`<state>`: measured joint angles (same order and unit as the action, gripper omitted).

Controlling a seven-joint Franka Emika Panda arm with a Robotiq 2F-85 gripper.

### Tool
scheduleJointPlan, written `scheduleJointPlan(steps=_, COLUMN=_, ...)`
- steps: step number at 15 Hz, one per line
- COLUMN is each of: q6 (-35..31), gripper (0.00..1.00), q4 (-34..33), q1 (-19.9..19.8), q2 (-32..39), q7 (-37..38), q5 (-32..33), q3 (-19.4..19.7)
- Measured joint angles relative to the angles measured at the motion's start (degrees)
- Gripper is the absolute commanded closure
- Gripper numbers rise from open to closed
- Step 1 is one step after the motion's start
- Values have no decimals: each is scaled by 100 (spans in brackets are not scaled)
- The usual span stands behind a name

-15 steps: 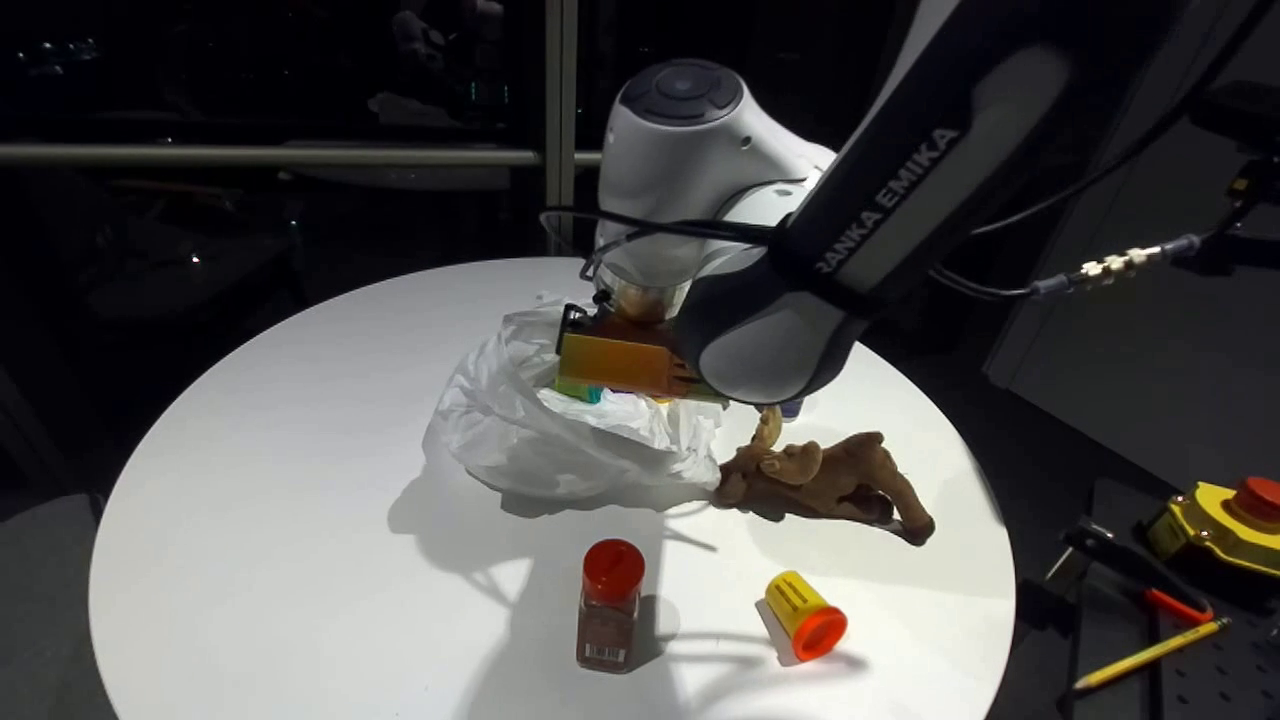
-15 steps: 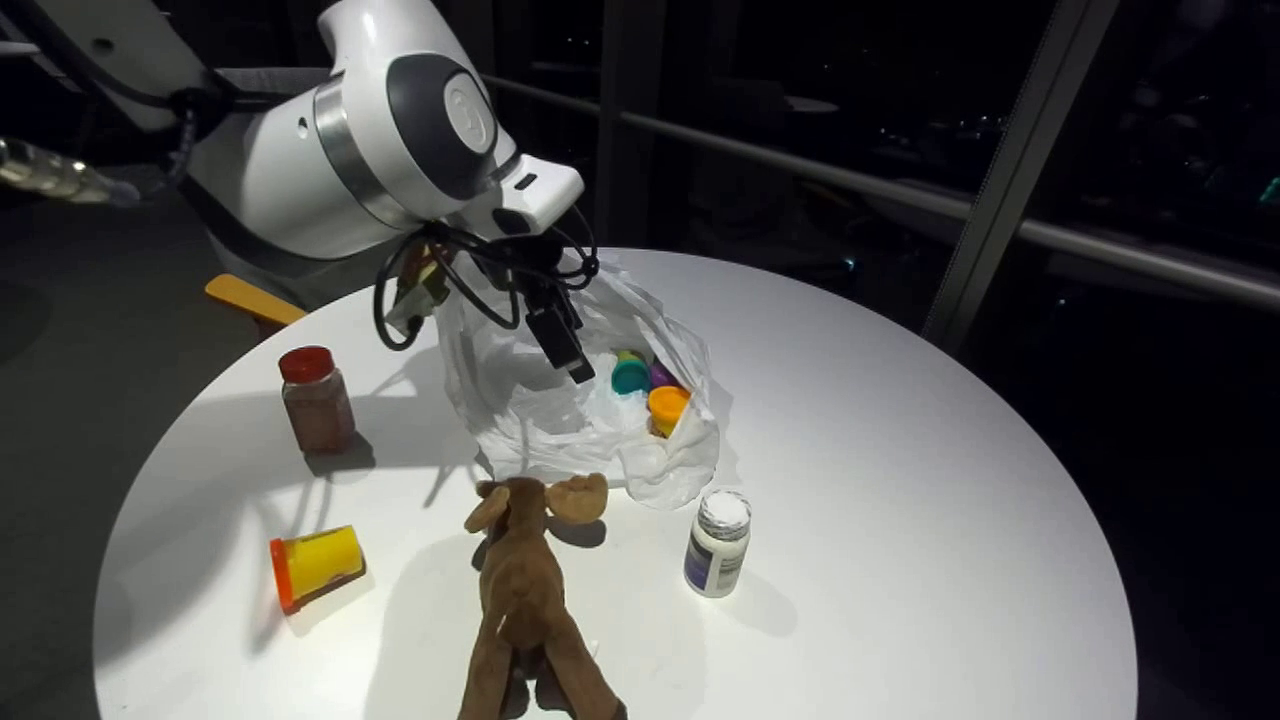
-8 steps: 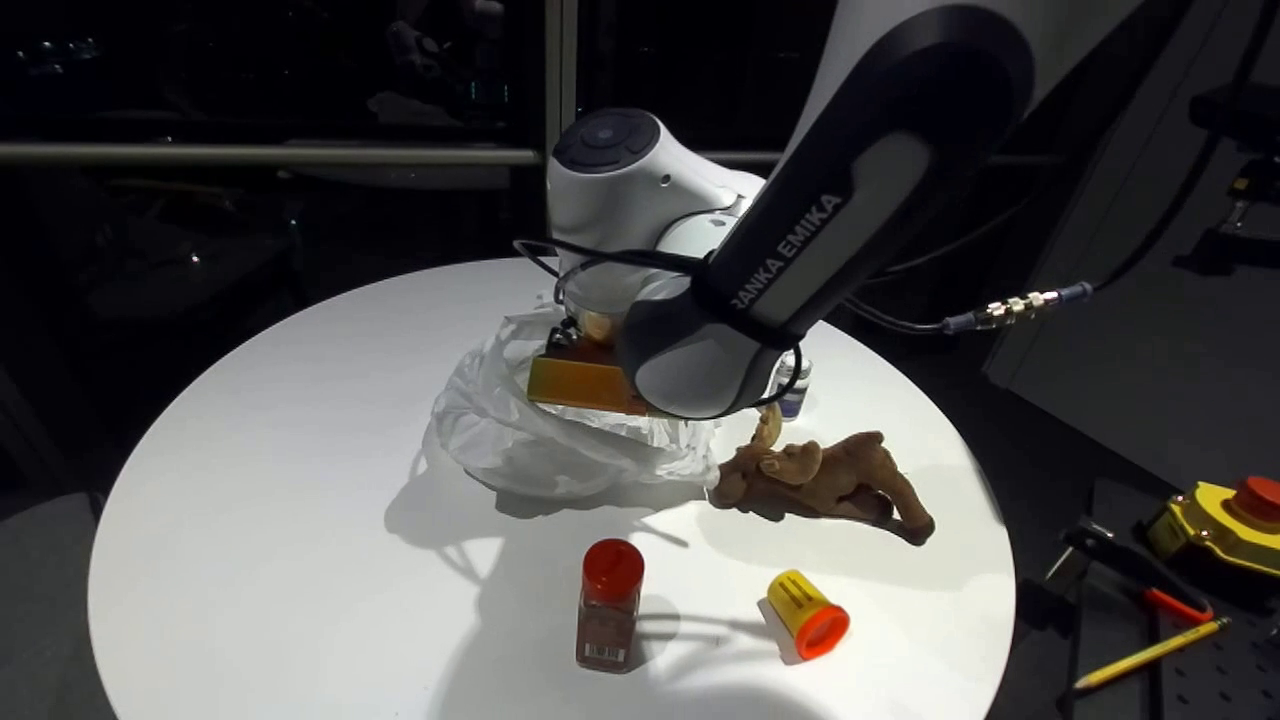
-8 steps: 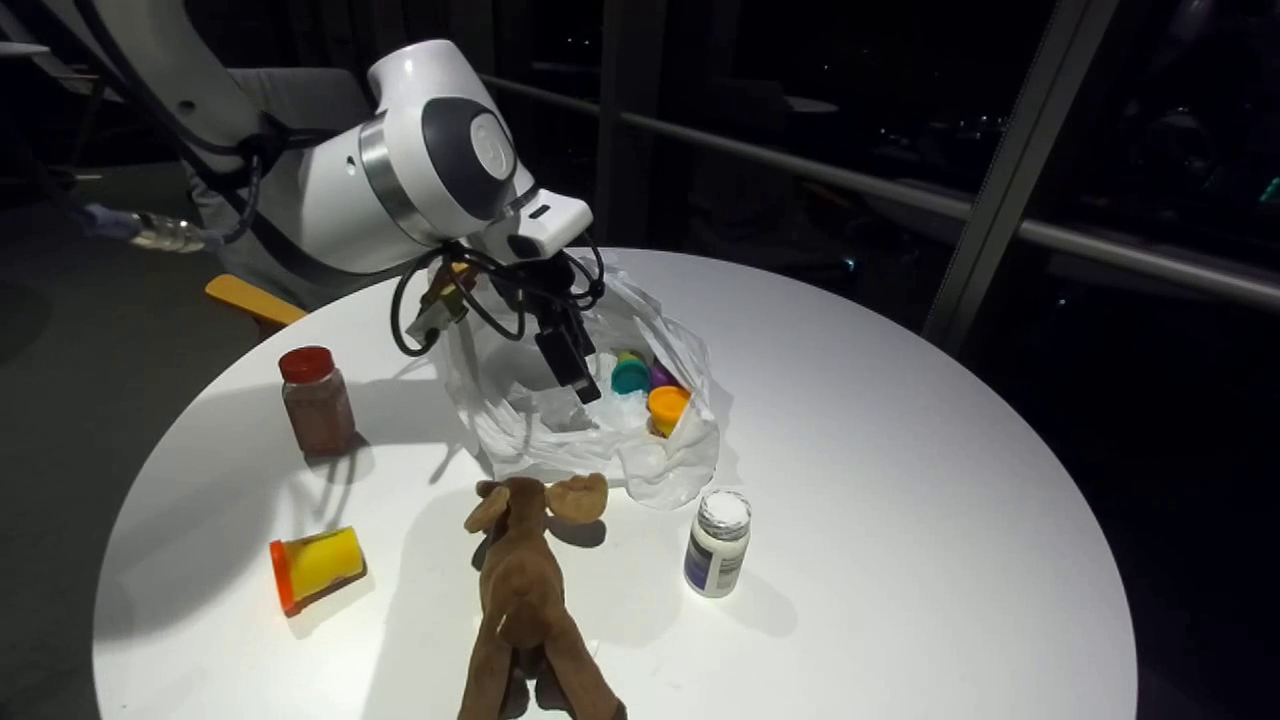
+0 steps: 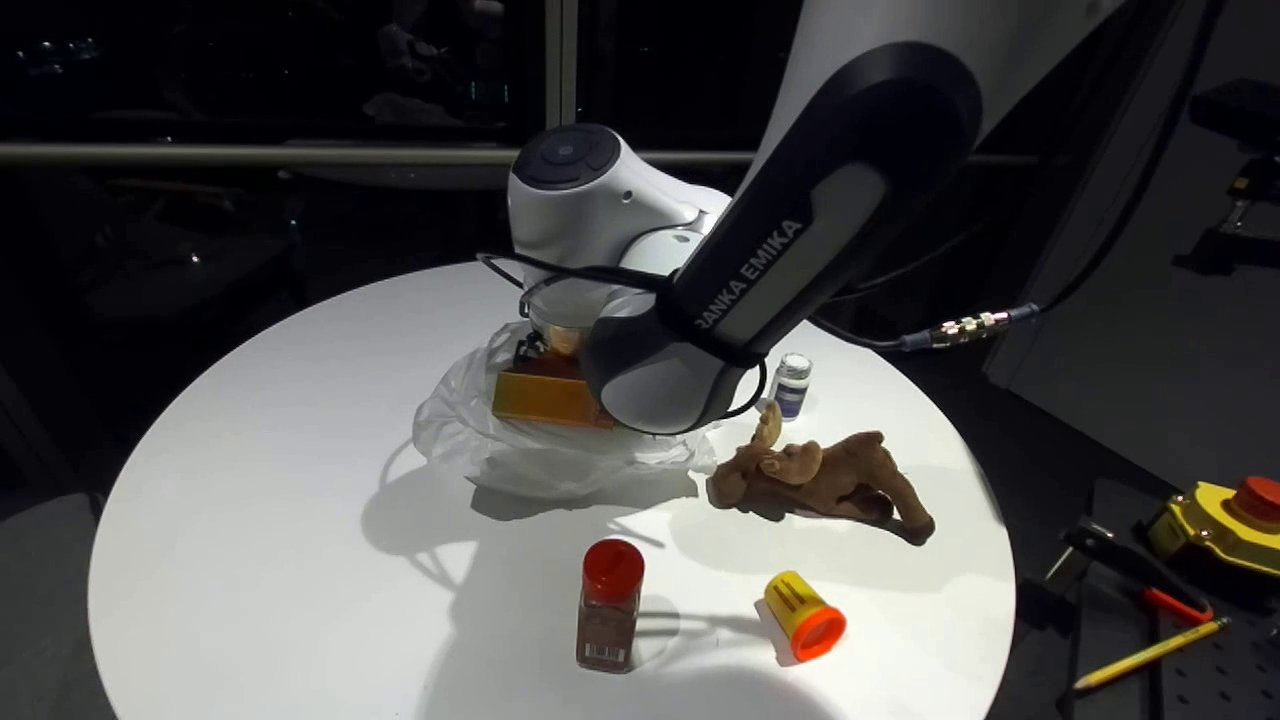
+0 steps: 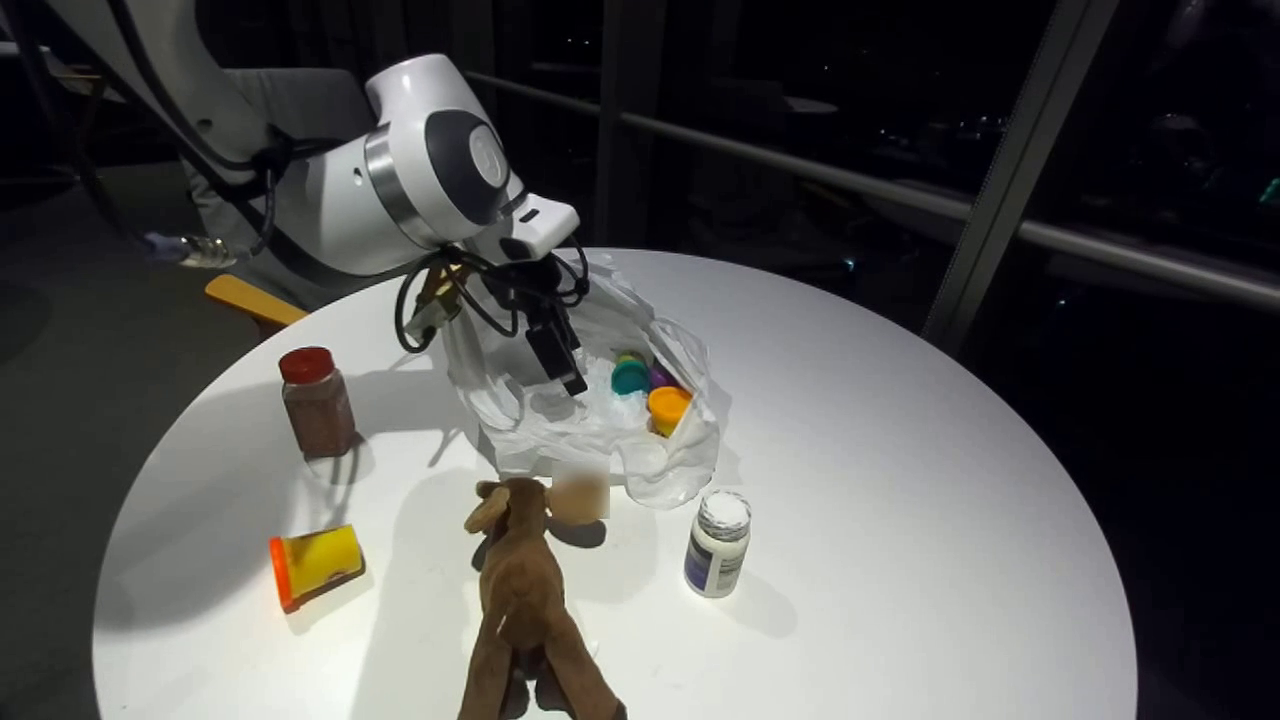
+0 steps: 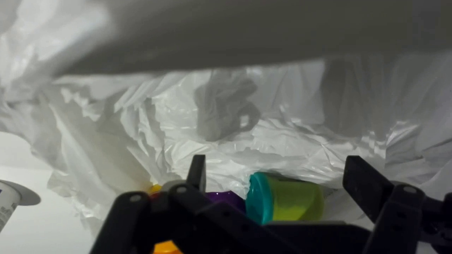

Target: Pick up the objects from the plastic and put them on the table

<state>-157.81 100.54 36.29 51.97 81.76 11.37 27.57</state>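
Note:
The white plastic bag [image 6: 655, 470] lies open on the round white table [image 5: 280, 560]. Inside it, a tub with a teal lid and yellow-green body [image 7: 296, 201] lies on its side. A purple thing [image 7: 227, 198] sits beside the teal lid, partly hidden by my finger. An orange-lidded tub [image 6: 668, 408] is near the bag's mouth. My gripper [image 7: 274, 165] is open and empty, its fingertips spread wide over the bag's inside. The teal-lidded tub shows between and below the fingers in the wrist view. In an exterior view my gripper [image 6: 572, 380] hangs left of the tubs.
On the table stand a red-capped jar [image 6: 320, 405] and a white bottle [image 6: 717, 560]. A brown moose plush [image 6: 525, 590] lies against or close to the bag. A yellow tub with an orange lid [image 6: 318, 563] lies on its side. The bag's walls rise around my gripper.
The arm has moved left and lower over the bag in an exterior view. The bag's side has shifted slightly with it. The white bottle has come out from behind the arm. The tubs have not moved.

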Motion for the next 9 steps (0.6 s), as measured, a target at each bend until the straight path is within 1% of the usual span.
scheduleJointPlan(steps=6, q6=396, gripper=0, q4=-353, q1=74, q2=238, q7=716, q5=107, q3=100)
scheduleJointPlan(steps=9, q6=364, gripper=0, q4=-85, q1=-11, q2=121, q7=785, q5=302, q3=396)
